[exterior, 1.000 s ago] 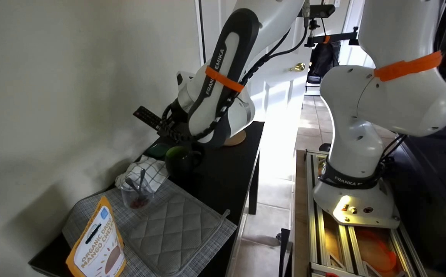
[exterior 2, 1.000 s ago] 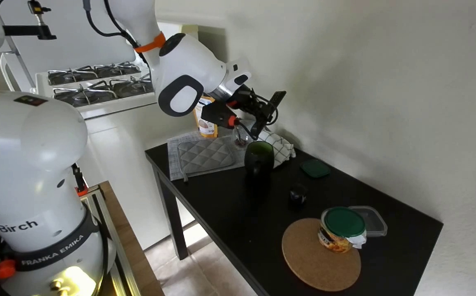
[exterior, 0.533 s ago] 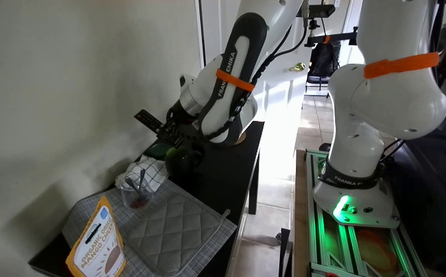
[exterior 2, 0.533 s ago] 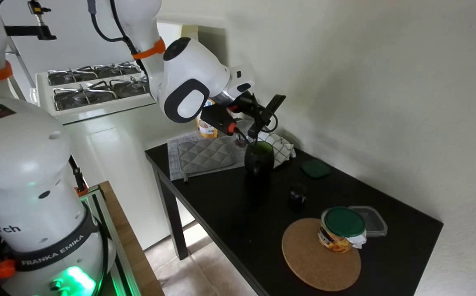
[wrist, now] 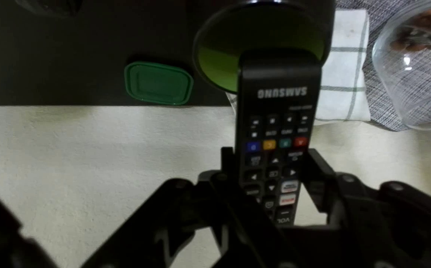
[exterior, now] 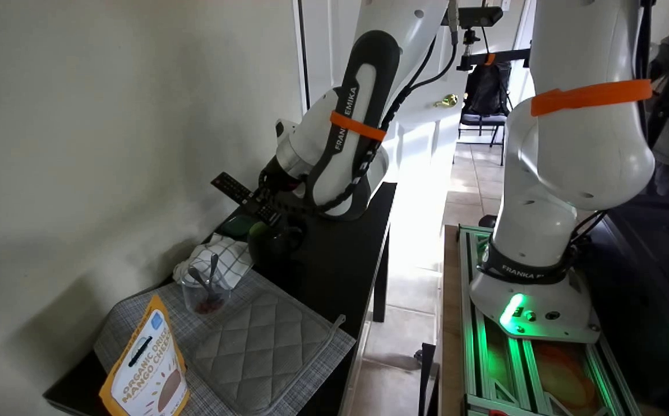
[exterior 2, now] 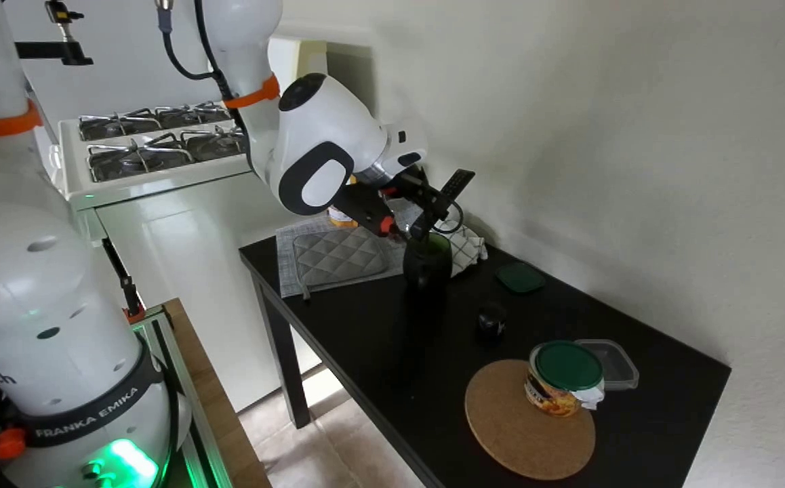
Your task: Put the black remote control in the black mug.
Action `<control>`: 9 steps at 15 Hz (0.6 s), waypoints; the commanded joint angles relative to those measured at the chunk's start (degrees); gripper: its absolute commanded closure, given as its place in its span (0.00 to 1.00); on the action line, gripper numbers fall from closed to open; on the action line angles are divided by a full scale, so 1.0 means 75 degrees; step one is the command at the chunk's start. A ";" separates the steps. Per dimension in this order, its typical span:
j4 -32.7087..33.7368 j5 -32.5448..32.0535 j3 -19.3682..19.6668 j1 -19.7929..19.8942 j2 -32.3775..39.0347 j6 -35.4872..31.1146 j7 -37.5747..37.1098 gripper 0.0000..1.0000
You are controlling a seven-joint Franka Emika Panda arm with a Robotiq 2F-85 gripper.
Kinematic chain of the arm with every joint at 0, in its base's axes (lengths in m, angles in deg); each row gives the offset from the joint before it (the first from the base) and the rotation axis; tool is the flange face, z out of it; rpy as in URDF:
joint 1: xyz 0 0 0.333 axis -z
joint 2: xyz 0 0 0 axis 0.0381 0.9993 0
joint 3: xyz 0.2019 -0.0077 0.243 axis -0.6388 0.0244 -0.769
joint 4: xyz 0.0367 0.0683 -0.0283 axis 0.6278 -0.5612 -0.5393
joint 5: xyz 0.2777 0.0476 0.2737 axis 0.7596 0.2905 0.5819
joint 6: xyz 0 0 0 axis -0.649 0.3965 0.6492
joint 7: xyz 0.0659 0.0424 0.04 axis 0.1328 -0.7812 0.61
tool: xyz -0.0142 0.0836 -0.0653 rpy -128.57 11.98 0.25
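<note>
White jointed robot arm: lower than second ago. Black two-finger gripper: lowered with it, loaded. Rounded glossy black mug, green inside: unmoved, below gripper. Slim black button-covered remote control: clamped between gripper's fingers, tilted; leading end, ahead of fingertips, now at mug's mouth; inside or just above, cannot tell. Probably means insertion starting; release premature until end sits deeper.
</note>
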 commanded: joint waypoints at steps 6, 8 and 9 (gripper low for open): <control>0.0084 -0.0451 -0.0457 0.0433 0.0149 -0.0164 -0.0387 0.77; 0.0176 -0.0428 -0.0453 0.0490 0.0331 -0.0367 -0.0451 0.77; 0.0205 -0.0398 -0.0441 0.0504 0.0404 -0.0487 -0.0444 0.77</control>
